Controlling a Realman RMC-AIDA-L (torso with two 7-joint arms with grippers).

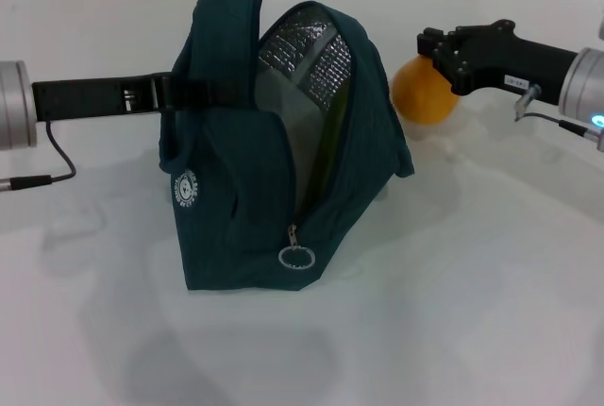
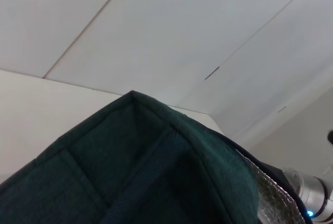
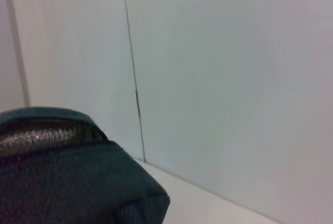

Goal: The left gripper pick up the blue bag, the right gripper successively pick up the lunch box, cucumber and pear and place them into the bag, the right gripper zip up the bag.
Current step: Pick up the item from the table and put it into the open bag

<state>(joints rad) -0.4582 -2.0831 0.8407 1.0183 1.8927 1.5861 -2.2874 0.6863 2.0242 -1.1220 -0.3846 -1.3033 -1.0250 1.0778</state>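
Observation:
The blue bag (image 1: pixel 236 198), dark teal with a silver foil lining (image 1: pixel 311 57), stands on the white table with its zipper open and the ring pull (image 1: pixel 295 257) low at the front. My left gripper (image 1: pixel 165 93) reaches in from the left and is shut on the bag's side strap. The bag's top edge (image 2: pixel 156 146) fills the lower part of the left wrist view. The orange-yellow pear sits right of the bag, and my right gripper (image 1: pixel 436 55) overlaps its upper right side. Something olive-green (image 1: pixel 323 156) shows inside the opening. The lunch box and cucumber are hidden.
The white table (image 1: pixel 453 293) stretches to the front and right of the bag. A pale panelled wall (image 3: pixel 234 78) rises behind it. The bag's corner (image 3: pixel 78 182) shows in the right wrist view.

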